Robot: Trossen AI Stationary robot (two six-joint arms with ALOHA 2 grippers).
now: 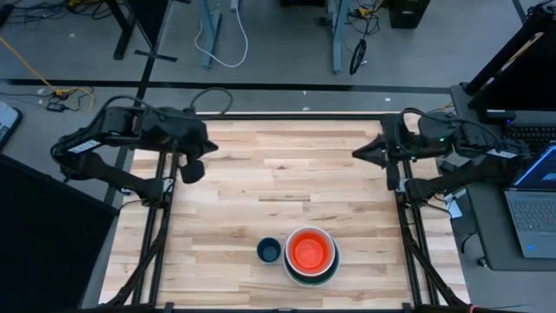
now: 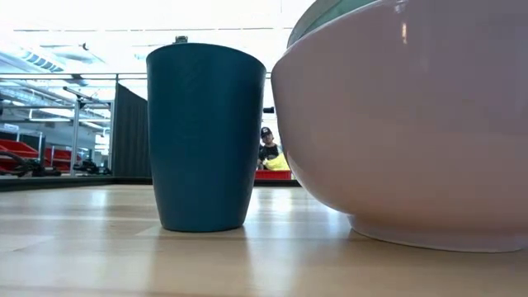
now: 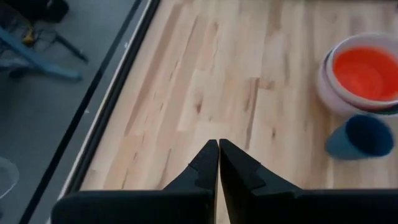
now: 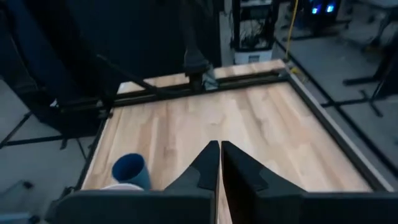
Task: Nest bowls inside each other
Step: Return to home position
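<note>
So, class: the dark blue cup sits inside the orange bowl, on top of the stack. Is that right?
No. The dark blue cup stands on the table beside the stack, not inside the orange bowl. The high view shows it.

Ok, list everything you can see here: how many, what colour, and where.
orange bowl: one, orange, innermost at the top of the stack
green bowl: one, green, nested inside the large white bowl
large white bowl: one, white, outermost, standing on the table
dark blue cup: one, dark blue, upright, beside the stack on the left arm's side
table: one, light wood
laptop: one, grey, off the table beyond the right arm
person: one, far back in the room
left gripper: one, dark, jaws shut and empty, over the table's left side
right gripper: one, dark, jaws shut and empty, over the right side
</note>
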